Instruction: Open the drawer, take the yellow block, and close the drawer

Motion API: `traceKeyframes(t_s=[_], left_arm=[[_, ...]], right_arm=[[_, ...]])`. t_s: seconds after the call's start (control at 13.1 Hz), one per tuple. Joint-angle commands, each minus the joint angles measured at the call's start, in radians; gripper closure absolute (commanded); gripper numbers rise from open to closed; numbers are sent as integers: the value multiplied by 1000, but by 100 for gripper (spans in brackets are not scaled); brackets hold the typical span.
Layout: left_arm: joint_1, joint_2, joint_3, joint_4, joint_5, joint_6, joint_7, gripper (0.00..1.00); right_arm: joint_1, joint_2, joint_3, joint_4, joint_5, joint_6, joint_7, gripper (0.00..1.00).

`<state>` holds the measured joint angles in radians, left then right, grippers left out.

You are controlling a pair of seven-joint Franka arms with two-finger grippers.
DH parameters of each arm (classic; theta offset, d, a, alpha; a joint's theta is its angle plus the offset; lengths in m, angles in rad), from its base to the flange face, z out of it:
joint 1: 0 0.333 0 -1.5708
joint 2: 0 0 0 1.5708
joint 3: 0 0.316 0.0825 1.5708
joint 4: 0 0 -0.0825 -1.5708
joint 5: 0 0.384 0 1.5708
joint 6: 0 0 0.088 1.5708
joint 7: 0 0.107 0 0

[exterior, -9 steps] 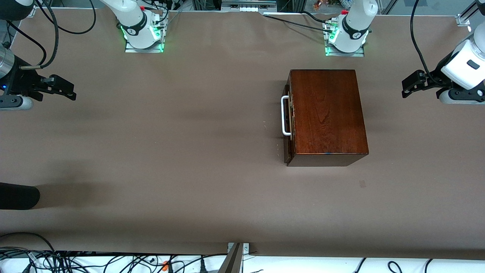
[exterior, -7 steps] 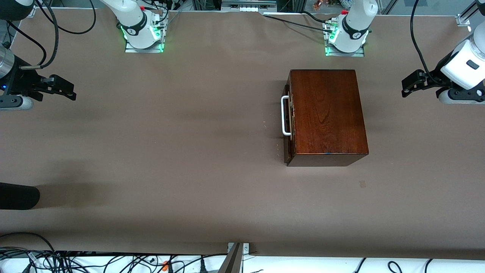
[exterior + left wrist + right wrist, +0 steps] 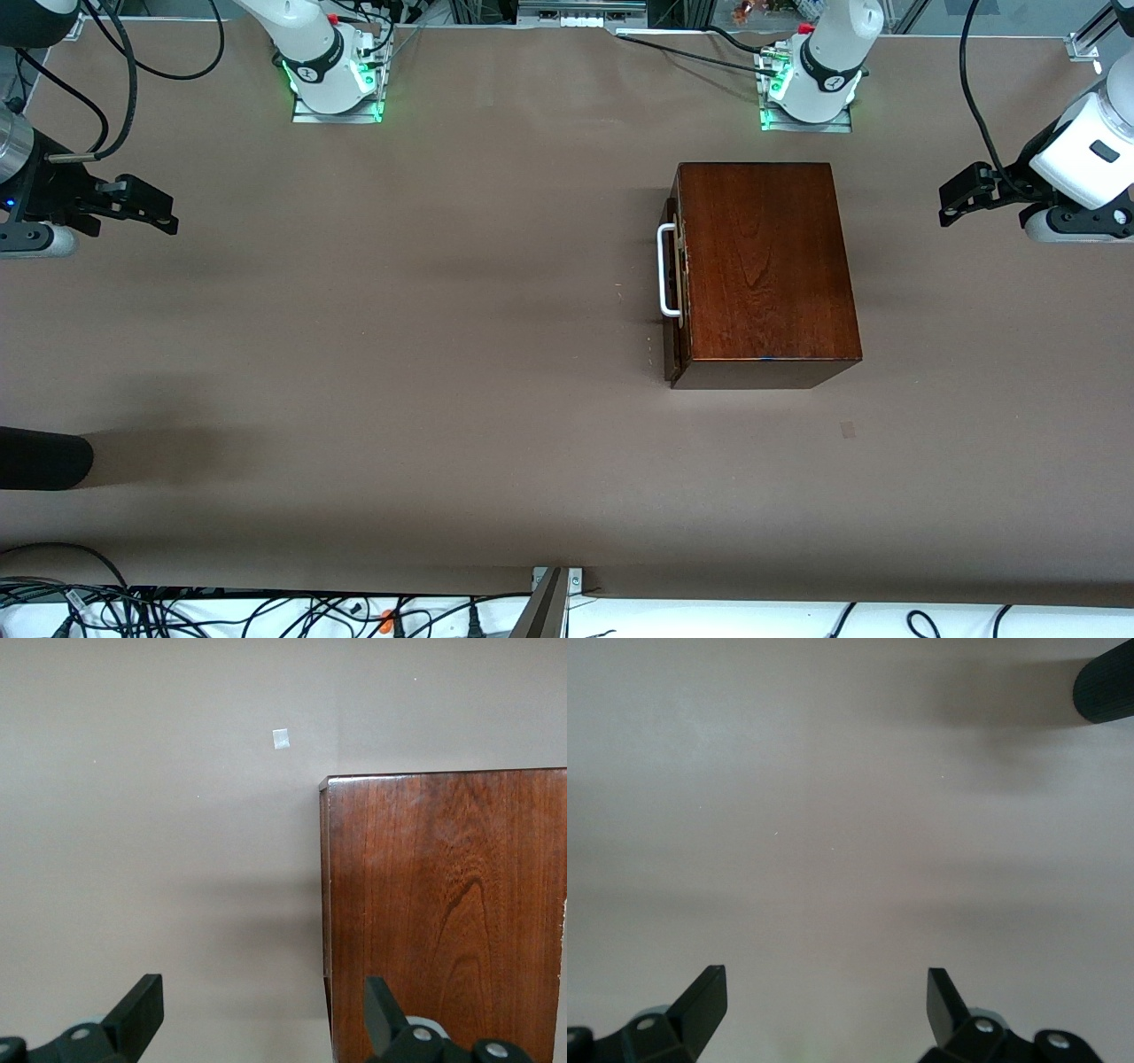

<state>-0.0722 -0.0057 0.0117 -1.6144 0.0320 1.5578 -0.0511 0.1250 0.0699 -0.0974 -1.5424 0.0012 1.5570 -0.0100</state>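
Nothing has moved since a moment ago: the drawer stays shut in the mahogany box, so the task hasn't started. Left gripper and right gripper wait well apart from the box, both spread wide and empty.

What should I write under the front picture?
Two open grippers, left and right, wait beside a shut wooden box.

The front camera looked down steeply from high across the table, taking in both bases at the frame's top. Each of the 2 wrist cameras faced straight down, closer in; the left one shared the mahogany box with the front view.
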Motion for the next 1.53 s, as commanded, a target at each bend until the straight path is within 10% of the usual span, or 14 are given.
traceKeyframes(t_s=[0.0,0.46,1.14,1.45], left_arm=[[-1,10,-1,37,23,-57,-4,0],[-15,33,-53,50,11,-124,19,0],[-23,223,-501,47,9,98,-408,0],[-73,335,-590,33,25,224,-542,0]], right_arm=[[-5,2,1,10,14,-5,-5,0],[-5,2,1,11,16,-3,-5,0],[-4,2,1,11,17,-2,-4,0],[-4,2,1,11,17,-2,-5,0]])
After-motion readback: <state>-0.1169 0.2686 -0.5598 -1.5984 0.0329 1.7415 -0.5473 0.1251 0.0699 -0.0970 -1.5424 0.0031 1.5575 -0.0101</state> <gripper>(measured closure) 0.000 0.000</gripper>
